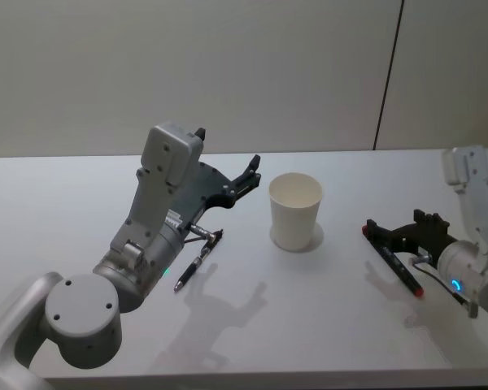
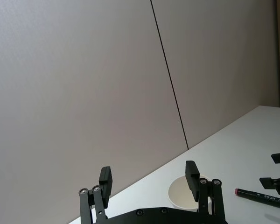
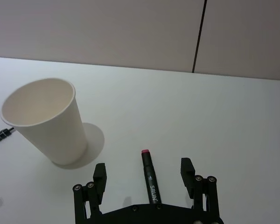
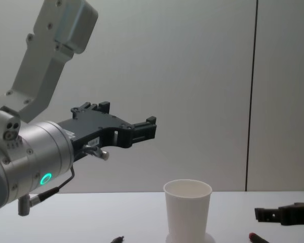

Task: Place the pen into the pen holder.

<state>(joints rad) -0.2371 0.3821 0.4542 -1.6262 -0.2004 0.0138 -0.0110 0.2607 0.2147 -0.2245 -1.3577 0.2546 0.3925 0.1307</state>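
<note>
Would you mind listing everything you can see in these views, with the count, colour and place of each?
white tapered paper cup: one, white, upright near the table's middle.
slim black ballpoint pen: one, black with a silver tip, lying on the table to the cup's left, below the left arm.
black marker pen with a red end: one, lying on the table to the cup's right, between the right gripper's fingers.
table: one, white.
wall: grey-beige panels with a dark vertical seam, behind the table.
left gripper: one, black, open, raised above the table left of the cup.
right gripper: one, black, open, low, straddling the marker.
</note>
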